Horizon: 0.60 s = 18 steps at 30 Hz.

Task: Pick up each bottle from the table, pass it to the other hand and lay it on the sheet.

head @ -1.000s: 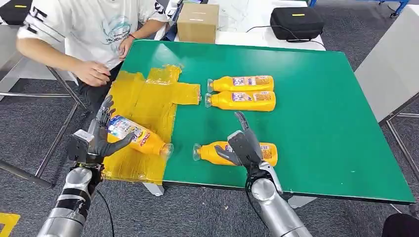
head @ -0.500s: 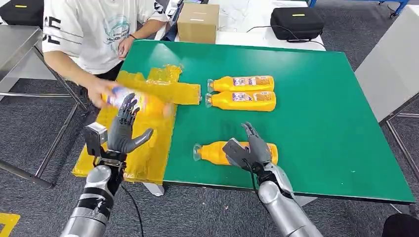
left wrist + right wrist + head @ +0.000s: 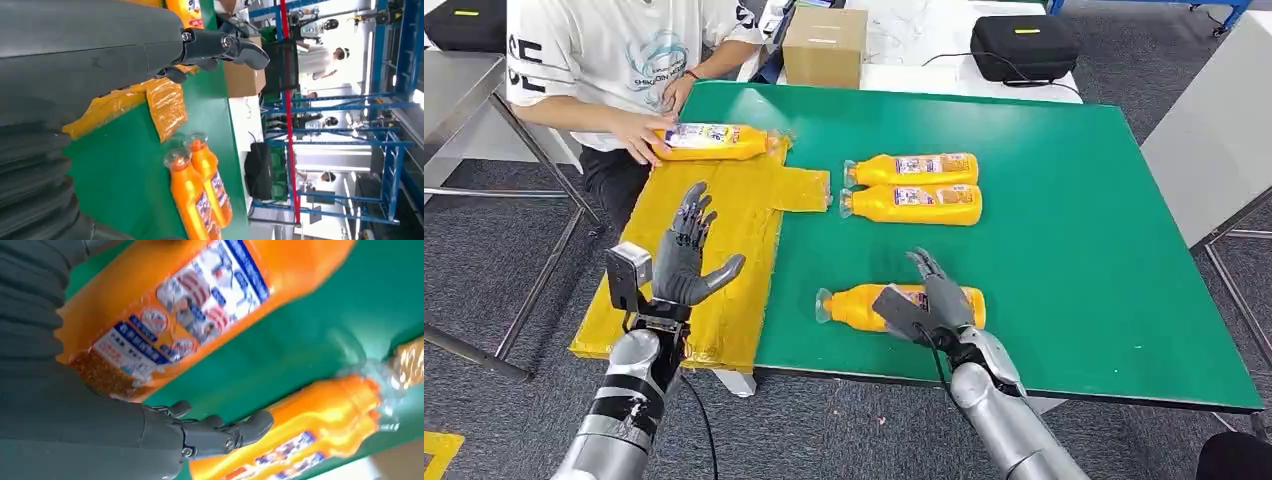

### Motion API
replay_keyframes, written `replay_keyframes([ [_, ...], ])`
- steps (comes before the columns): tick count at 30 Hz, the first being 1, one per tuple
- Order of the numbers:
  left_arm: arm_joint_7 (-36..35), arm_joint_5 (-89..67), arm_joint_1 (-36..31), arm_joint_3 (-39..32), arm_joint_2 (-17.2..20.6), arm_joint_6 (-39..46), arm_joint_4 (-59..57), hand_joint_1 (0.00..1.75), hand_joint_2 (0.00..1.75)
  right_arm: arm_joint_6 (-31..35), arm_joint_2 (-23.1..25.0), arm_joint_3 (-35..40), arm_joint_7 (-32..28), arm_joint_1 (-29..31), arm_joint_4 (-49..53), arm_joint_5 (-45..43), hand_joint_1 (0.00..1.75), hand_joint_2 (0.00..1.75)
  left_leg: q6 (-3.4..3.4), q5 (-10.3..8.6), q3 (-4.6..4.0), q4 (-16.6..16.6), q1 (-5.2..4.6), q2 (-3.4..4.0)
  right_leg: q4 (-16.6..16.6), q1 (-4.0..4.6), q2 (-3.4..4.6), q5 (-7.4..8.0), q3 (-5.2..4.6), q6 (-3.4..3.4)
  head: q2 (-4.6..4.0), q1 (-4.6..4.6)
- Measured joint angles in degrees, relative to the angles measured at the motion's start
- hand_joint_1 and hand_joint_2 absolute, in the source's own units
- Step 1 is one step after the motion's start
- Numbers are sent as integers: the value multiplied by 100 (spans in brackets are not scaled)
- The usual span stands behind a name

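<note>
Currently the green table [image 3: 1064, 220] carries everything, so positions below are relative to it. Yellow sheet [image 3: 714, 250] lies over the table's left edge, crinkled, with a tab reaching toward the table's middle. Cardboard box [image 3: 824, 45] and black case [image 3: 1024, 45] sit on a white surface beyond the table's far edge. A person in a white shirt stands at the table's far left corner, one hand [image 3: 639, 135] resting on a bottle [image 3: 714, 142] lying on the sheet's far end.

Two bottles [image 3: 911, 187] lie side by side, touching, mid-table, caps toward the sheet. Near bottle [image 3: 864, 308] lies close to the table's front edge, cap toward the sheet.

Left hand [image 3: 686, 262] hovers over the sheet's near part, palm open, fingers spread, holding nothing. Right hand [image 3: 929, 305] sits over the near bottle's body, open just above it, not gripping it.
</note>
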<state>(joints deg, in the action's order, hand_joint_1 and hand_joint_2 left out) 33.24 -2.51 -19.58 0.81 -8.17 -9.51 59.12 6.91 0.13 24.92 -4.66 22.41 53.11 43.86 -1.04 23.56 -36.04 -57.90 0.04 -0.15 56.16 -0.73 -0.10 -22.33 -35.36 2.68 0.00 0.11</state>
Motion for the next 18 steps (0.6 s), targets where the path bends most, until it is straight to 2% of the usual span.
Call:
replay_keyframes([
  [5,76,-9,-96,-2,0,-28,-114,0,175,-308,-170,245,138,171,-162,241,0,175,0,0,8,0,0,1,-1,0,0,0,7,0,0,0],
  [6,96,-26,-111,-2,0,-50,-135,0,175,-388,-219,293,164,230,-190,258,35,175,0,0,10,0,0,0,-1,0,0,0,9,0,0,0],
  [7,120,-29,-128,-4,2,-90,-153,0,175,-499,-276,350,204,304,-228,289,49,175,-1,-1,12,0,0,-2,-2,0,-1,0,12,0,0,0],
  [8,138,-37,-146,-7,2,-136,-179,0,175,-650,-348,418,236,386,-280,328,56,175,-2,-3,12,0,0,-3,-2,0,-1,0,14,0,0,0],
  [9,157,-37,-165,-9,4,-166,-203,0,175,-806,-431,470,267,486,-328,361,84,175,-3,-3,12,0,0,-4,-2,-1,-2,1,15,1,0,0],
  [10,173,-37,-184,-9,4,-192,-236,0,175,-998,-518,547,295,594,-390,400,98,175,-8,-7,12,0,-1,-6,-2,-2,-3,2,18,2,0,2],
  [11,195,-42,-199,-11,7,-208,-269,0,175,-1177,-615,621,304,702,-449,449,141,175,-9,-8,12,0,-4,-8,-2,-4,-5,5,19,6,0,0],
  [12,219,-42,-207,-18,9,-232,-304,0,175,-1345,-715,700,304,816,-499,455,148,175,-12,-11,11,0,-8,-7,-2,-7,-4,7,20,10,0,0],
  [13,236,-44,-220,-24,11,-260,-339,0,175,-1527,-802,770,302,944,-549,448,175,175,-16,-13,11,0,-13,-7,-2,-9,-4,10,19,14,0,-2],
  [16,306,-53,-276,-31,15,-315,-459,0,175,-2010,-1030,991,262,1319,-702,326,175,175,-23,-18,8,0,-20,-8,-2,-17,-6,17,19,23,0,0],
  [17,339,-61,-291,-35,17,-330,-501,0,175,-2150,-1097,1076,258,1453,-746,271,164,175,-23,-18,8,0,-23,-7,-1,-21,-5,17,19,24,0,0],
  [18,365,-72,-307,-42,17,-356,-540,0,175,-2294,-1163,1172,258,1579,-803,164,164,175,-23,-18,8,0,-26,-7,0,-22,-5,18,17,25,0,0],
])
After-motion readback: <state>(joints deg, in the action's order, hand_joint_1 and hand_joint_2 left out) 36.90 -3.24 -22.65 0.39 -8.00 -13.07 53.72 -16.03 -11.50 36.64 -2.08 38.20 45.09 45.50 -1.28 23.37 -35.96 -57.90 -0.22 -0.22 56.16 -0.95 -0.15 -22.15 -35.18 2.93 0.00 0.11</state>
